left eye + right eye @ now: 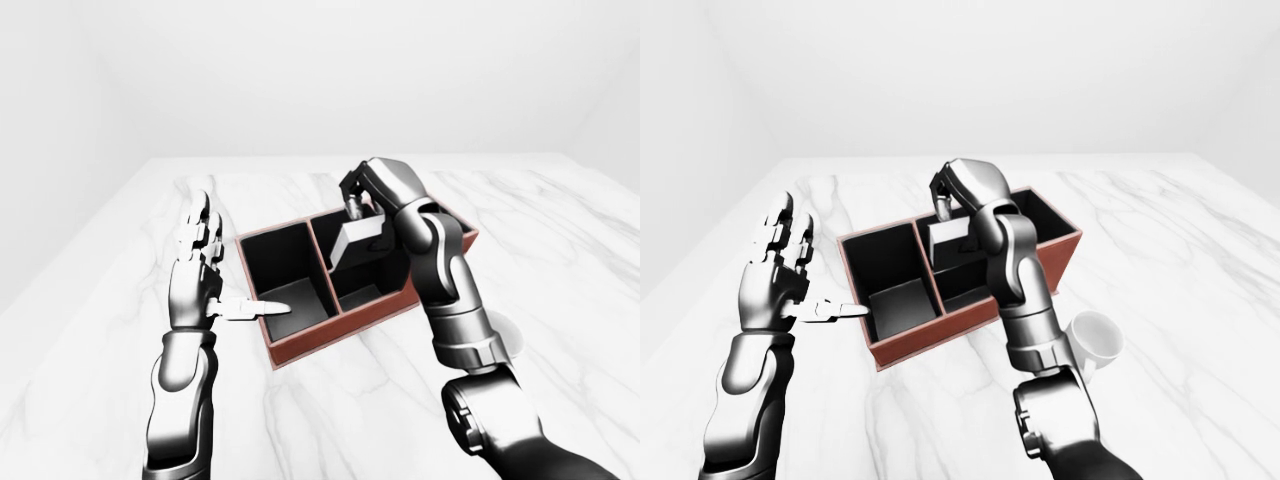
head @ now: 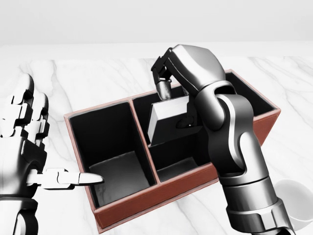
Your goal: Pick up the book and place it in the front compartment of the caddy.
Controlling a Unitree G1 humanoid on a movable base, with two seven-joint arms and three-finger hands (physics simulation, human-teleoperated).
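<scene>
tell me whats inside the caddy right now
The caddy: its left compartment is empty; the right hand holds the book tilted in the middle one. The arm covers most of the rightmost.

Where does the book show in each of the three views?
Left-eye view: book, centre, tilted over the caddy, under the right robot hand.
Head view: book, centre, above the caddy's divider.
Right-eye view: book, centre, partly behind the right arm.
Shared landmark: the caddy's red-brown rim.
</scene>
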